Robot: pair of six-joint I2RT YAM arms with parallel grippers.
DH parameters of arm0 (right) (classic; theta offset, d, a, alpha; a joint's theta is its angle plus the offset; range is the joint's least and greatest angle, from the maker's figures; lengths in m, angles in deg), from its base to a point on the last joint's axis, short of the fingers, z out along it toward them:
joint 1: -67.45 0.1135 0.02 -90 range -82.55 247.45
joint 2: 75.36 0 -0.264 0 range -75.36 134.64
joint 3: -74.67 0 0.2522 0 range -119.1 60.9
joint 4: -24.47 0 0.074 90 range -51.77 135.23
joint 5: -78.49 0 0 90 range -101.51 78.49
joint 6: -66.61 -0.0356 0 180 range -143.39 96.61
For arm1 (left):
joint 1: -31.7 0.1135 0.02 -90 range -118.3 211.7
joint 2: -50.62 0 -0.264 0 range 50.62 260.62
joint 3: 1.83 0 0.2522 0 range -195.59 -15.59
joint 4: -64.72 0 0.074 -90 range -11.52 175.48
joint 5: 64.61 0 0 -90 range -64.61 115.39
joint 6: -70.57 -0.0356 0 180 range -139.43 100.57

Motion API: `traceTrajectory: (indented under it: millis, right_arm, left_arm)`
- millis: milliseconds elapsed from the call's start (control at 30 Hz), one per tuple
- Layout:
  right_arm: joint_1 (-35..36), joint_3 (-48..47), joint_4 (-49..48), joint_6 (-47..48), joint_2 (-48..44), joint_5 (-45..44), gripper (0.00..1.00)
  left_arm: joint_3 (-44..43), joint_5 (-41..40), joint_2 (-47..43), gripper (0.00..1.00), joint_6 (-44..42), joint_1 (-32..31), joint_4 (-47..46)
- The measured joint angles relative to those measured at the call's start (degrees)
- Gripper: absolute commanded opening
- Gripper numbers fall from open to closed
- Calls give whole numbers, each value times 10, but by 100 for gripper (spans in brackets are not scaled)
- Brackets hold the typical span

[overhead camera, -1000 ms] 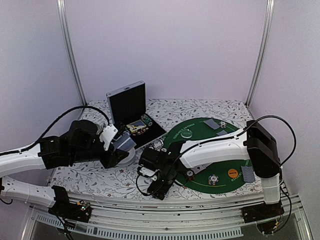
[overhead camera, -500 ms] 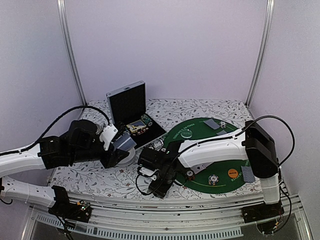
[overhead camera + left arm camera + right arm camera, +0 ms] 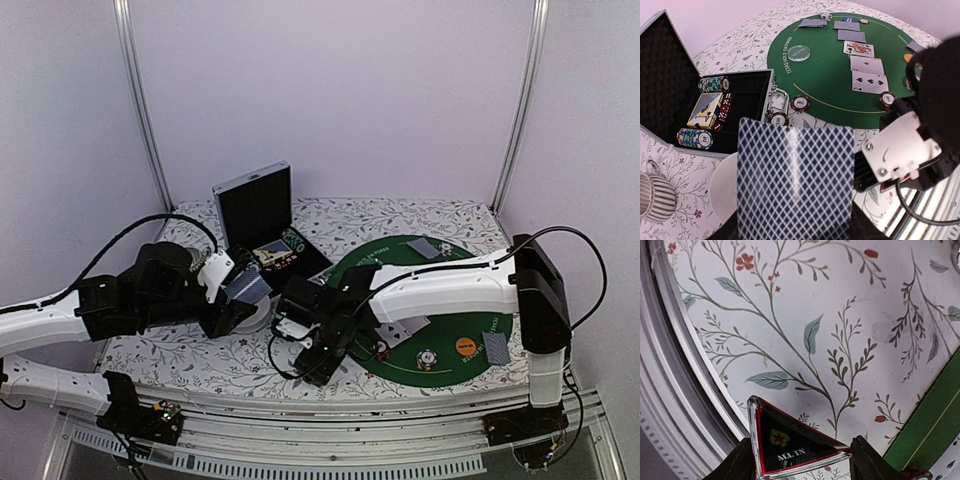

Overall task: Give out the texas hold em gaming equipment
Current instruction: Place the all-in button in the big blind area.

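Left: cards (image 3: 795, 182) clamped in left gripper (image 3: 232, 296), over bowl (image 3: 722, 192). Could fan or slide out if tilted.
Right: triangle (image 3: 792, 442) pinched by edges in right gripper (image 3: 322, 362), above cloth (image 3: 865, 315) near table edge (image 3: 675, 365), short of mat (image 3: 930, 425). Could pop loose, land off mat.

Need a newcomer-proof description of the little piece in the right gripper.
Find the round green felt poker mat; just off its near-left edge, over the white floral tablecloth, hangs the right gripper. Between its fingers sits a small black triangle with red edging, lettered ALL IN. It is the only three-cornered piece; the rest are round chips and rectangular cards.
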Motion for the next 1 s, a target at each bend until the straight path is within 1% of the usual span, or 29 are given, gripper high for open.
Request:
traceTrajectory:
  millis: [67, 167, 300, 467, 667, 767, 867, 1000]
  right_arm:
    - [-7, 0, -1, 0, -25, 5, 43]
    - [-32, 10, -9, 0, -70, 8, 43]
    - [-92, 56, -18, -5, -137, 7, 42]
    - [-206, 139, -21, -20, -199, -5, 43]
    - [-400, 273, -24, -33, -309, -12, 43]
    - [-489, 321, -20, -33, -363, -20, 43]
    - [-538, 331, -13, -33, -378, -32, 42]
    - [-580, 332, -14, -30, -373, -31, 41]
  left_arm:
    - [1, 0, 0, 52, -1, 0, 0]
    - [3, 0, -2, 51, -2, 0, 0]
    - [3, 0, -7, 52, -6, 1, -1]
    - [3, 0, -8, 51, -16, 2, -5]
    - [3, 3, -8, 51, -30, 2, -12]
    - [3, 7, -9, 52, -39, 2, -13]
    - [3, 10, -11, 52, -49, 3, -13]
    - [2, 13, -11, 52, -67, 5, -13]
